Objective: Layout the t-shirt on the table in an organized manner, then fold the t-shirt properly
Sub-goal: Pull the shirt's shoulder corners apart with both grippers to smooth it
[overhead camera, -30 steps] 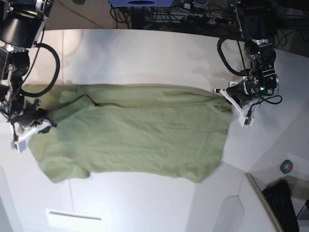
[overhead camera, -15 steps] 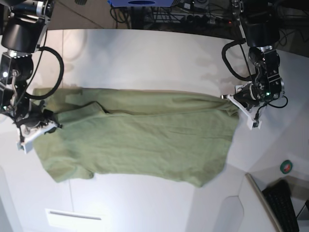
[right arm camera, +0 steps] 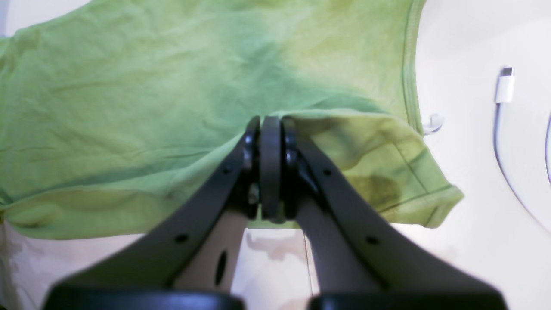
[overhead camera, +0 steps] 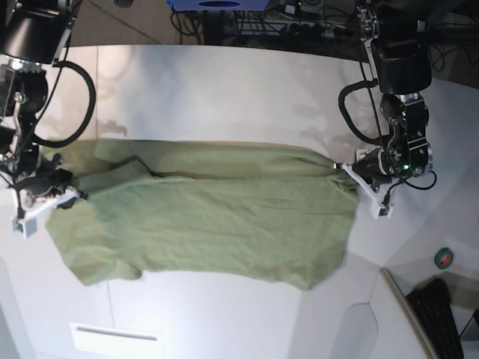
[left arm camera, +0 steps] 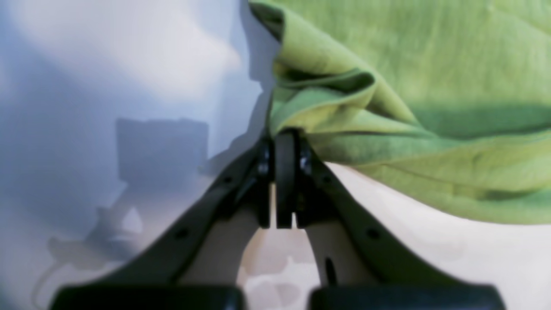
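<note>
While both arms grip it from opposite ends, the t-shirt (overhead camera: pixel 209 217) lies stretched lengthwise across the table (overhead camera: pixel 224 90), its olive-green cloth spread in a wide band between the two grippers. Seen from the base camera, the left gripper (overhead camera: pixel 358 170) sits at the shirt's end on that view's right, and the right gripper (overhead camera: pixel 56 193) at the sleeved end on the view's left.

From the left wrist camera, the left gripper (left arm camera: pixel 284 137) has its jaws clenched together on a bunched fold of the t-shirt (left arm camera: pixel 409 86), with several layers of cloth gathered at the tips and the rest falling away to the right over the table (left arm camera: pixel 107 64). From the right wrist camera, the right gripper (right arm camera: pixel 270 122) is likewise pinched tight on a raised ridge of the t-shirt (right arm camera: pixel 172 77); a short sleeve (right arm camera: pixel 413 172) with a stitched hem hangs to the right of the fingers.

A fold runs along the shirt's far edge in the base view, and the near edge lies uneven, with one corner drooping toward the front of the table. A white cable (right arm camera: pixel 504 92) with a plug lies on the table beside the sleeve. What appears to be a small white tag (right arm camera: pixel 432 123) peeks out at the sleeve's edge, though the blur makes that uncertain.
</note>
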